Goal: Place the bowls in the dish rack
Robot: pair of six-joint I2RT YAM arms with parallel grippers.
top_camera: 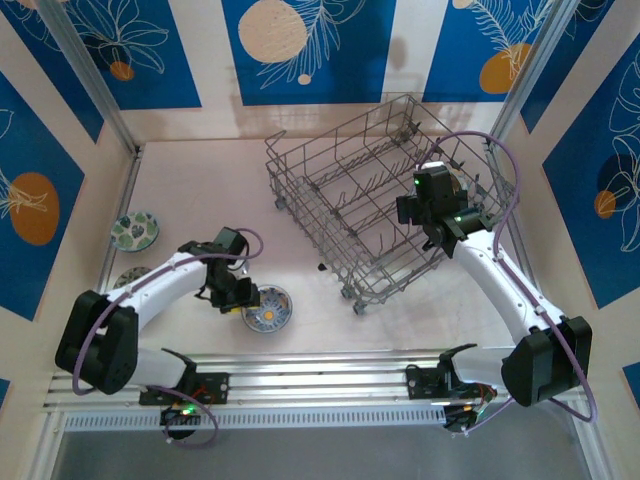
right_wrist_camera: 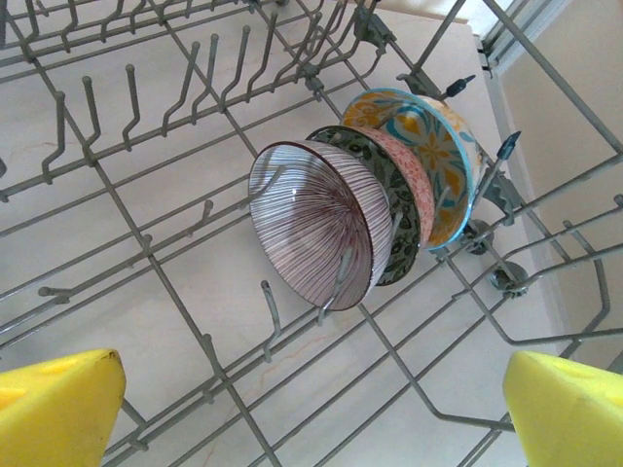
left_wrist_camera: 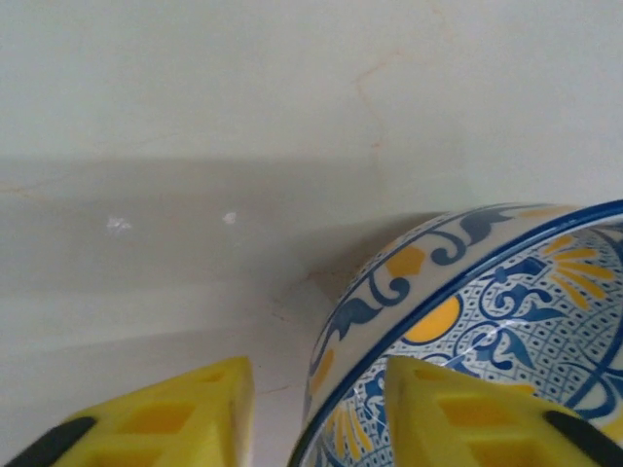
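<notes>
- step in hand: picking up the blue bowl [left_wrist_camera: 506,311]. it sits upright on the table [top_camera: 330,325] by the left arm, well apart from the rack [top_camera: 370,200].
- left gripper [left_wrist_camera: 316,389]: it straddles the bowl's rim, with one finger [left_wrist_camera: 467,413] inside and the other [left_wrist_camera: 165,423] outside. the jaws are partway apart and a strip of table shows between the outer finger and the bowl's wall, so i judge it not yet clamped.
- right gripper [right_wrist_camera: 311,409]: it hangs over the right end of the rack with its jaws wide apart and nothing between them.
- in the rack: what look like four bowls stand on edge in a tight row among the tines [right_wrist_camera: 127,97]. the striped bowl [right_wrist_camera: 311,229] is nearest the wrist camera and the orange-and-teal bowl [right_wrist_camera: 438,156] is at the back. the two between them overlap.
- left to load, by my count: the blue bowl, a green bowl [top_camera: 134,230] near the left wall, and what looks like a third bowl [top_camera: 128,274] half hidden beside the left arm, its pattern too small to tell.
- next move calls for a firm pinch on the rim before any lift, since a thin glazed edge could slip or let the bowl swing.
- after that: a lift straight up, a carry across to the rack, a tip onto edge, and a free slot between tines. the right arm hangs over the loaded end, so the approach should keep clear of it.
</notes>
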